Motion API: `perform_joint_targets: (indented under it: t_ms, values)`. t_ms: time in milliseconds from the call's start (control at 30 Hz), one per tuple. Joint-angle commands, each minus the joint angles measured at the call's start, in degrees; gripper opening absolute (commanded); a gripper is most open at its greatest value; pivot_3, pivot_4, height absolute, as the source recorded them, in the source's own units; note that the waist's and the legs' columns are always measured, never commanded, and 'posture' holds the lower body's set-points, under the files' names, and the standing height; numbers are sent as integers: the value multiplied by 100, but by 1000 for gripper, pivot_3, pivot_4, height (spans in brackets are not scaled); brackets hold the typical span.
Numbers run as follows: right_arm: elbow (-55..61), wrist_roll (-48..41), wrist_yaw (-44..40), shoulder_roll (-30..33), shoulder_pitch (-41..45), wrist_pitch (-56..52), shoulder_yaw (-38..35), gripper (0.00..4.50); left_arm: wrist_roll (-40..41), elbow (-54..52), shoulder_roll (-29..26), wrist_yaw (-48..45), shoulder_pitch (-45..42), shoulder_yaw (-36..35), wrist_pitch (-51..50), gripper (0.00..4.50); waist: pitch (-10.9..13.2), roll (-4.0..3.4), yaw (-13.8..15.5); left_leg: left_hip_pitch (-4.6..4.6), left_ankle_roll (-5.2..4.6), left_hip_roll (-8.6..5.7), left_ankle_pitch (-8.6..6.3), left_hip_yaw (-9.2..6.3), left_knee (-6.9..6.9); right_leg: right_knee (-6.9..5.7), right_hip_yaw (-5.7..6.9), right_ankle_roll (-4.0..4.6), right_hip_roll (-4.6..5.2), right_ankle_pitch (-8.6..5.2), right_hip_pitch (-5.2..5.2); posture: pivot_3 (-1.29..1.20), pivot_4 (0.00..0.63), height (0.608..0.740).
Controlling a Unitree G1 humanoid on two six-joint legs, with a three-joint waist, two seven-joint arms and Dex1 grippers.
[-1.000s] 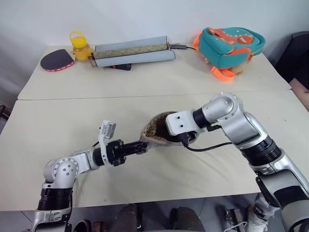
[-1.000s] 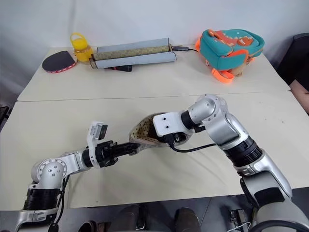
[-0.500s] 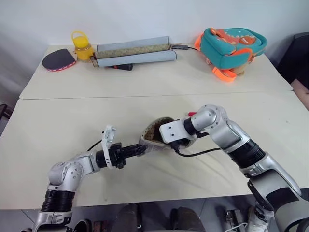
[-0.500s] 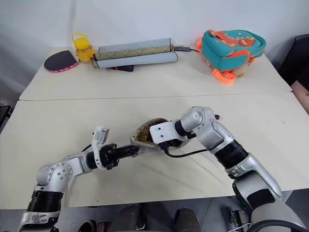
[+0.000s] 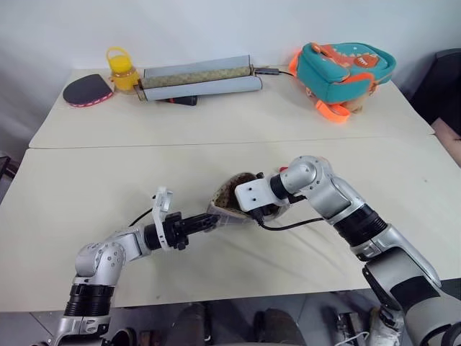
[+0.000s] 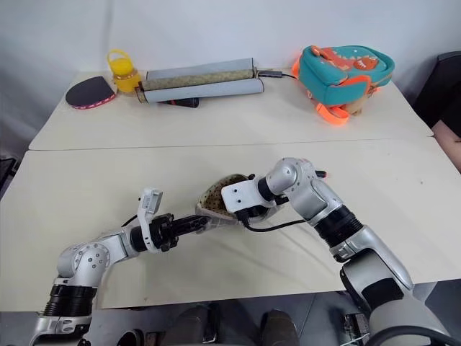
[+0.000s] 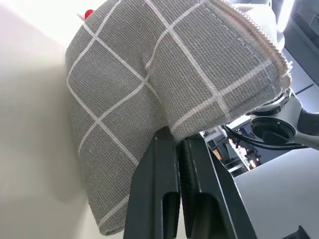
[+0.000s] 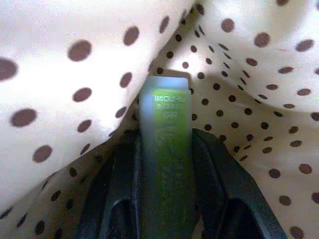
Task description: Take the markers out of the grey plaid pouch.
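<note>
The grey plaid pouch [image 5: 232, 203], soft woven fabric with a polka-dot lining, lies mid-table. The left gripper [image 7: 175, 145], at its eight o'clock, pinches the zipper edge. Inside the mouth, the right gripper [image 8: 164, 144] clamps a smooth, slim green marker [image 8: 164, 164] between its fingers.

Left hand [image 5: 212, 223] pinched level; right hand [image 8: 164, 164] (angled down) apparently clamped.
</note>
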State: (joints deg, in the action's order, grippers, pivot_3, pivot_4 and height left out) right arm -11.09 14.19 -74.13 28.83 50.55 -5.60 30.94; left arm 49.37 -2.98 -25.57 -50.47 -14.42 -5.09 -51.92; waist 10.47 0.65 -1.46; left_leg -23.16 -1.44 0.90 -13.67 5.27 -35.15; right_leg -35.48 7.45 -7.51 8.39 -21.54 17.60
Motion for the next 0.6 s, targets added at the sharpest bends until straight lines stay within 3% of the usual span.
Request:
perform_joint_targets:
  t_ms: [33,300,600]
  values:
    - [703,-346,-135,207,6,-381,-454,1050,54,-228,21,25,25,-76,48,0,1,-1,6,-2,-1,-1,-1,-1,0,1,1,0,1,0,0,0,150,740]
    - [1278,-975,-59,373,38,-999,-1101,1050,-84,-266,-17,-43,22,22,188,0,1,-1,-2,-6,0,0,-4,-1,7,15,6,0,-4,0,1,0,150,740]
    - [1564,-1602,-308,744,-198,-1341,-1327,1050,-362,-7,23,170,-263,-242,811,0,2,0,28,-9,-2,-1,-5,0,5,27,9,-1,-4,0,-3,0,150,740]
